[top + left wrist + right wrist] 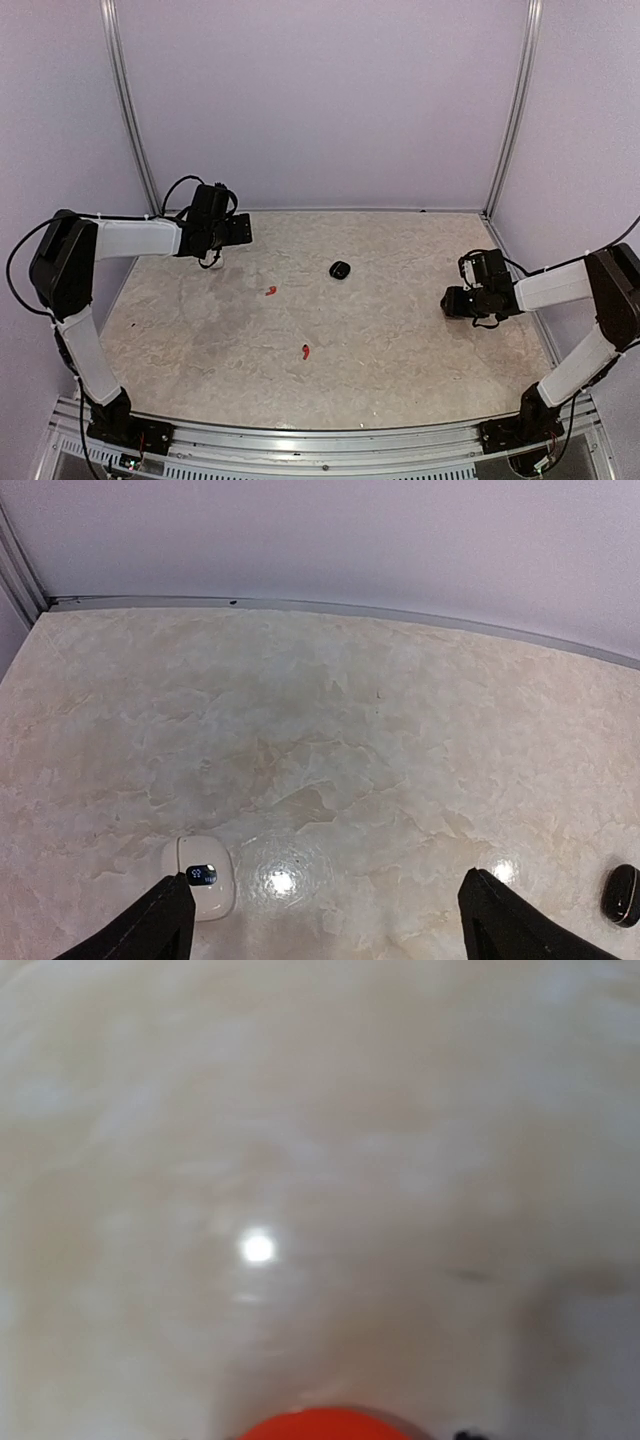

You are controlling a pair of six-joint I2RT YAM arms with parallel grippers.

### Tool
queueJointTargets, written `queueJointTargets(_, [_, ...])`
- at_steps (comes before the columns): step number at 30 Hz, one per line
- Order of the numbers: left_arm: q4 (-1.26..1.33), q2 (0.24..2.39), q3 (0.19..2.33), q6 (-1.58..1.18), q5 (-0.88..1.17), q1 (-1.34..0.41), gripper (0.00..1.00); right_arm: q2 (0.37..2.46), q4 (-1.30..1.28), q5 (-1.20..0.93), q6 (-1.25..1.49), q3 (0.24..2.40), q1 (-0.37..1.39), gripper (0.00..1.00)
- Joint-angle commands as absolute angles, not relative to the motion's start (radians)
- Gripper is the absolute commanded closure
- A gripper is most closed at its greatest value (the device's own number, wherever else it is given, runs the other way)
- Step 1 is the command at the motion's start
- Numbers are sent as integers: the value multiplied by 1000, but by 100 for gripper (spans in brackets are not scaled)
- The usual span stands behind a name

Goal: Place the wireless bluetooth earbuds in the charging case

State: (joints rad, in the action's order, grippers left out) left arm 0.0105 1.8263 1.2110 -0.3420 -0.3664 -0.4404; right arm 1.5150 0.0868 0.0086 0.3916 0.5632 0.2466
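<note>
1. Nothing in yet: red earbud [271,291] + second red earbud [305,351] loose on worktop [400,340], apart from black case [340,270].
2. Left gripper [328,880] spread wide, empty, by white case [200,877].
3. Right gripper [455,300]: can't tell grip; blurred red obj. [320,1425] beneath.

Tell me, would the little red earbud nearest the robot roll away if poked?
Probably it would skid or spin rather than roll far: the red earbud looks lopsided, not round. It is tiny beside the black case, so likely very light. The table looks glossy, so it may slide easily.
</note>
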Motion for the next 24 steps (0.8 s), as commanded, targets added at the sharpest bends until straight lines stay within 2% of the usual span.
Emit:
queueJointTargets(1, [49,1768,1176,-320,-300,-467,9,1545,74,-39,359,574,323,47])
queueJointTargets(7, [72,1720,1139,-315,-121,-529,9,1504,99,-108,251,595,437,61])
queueJointTargets(17, [160,1661,1046,-360,259,-631,12,1373,197,-245,93,577,586,63])
queueJointTargets(24, [203,1684,1009,-346,475,-745,15,1244,229,-237,19,551,734,62])
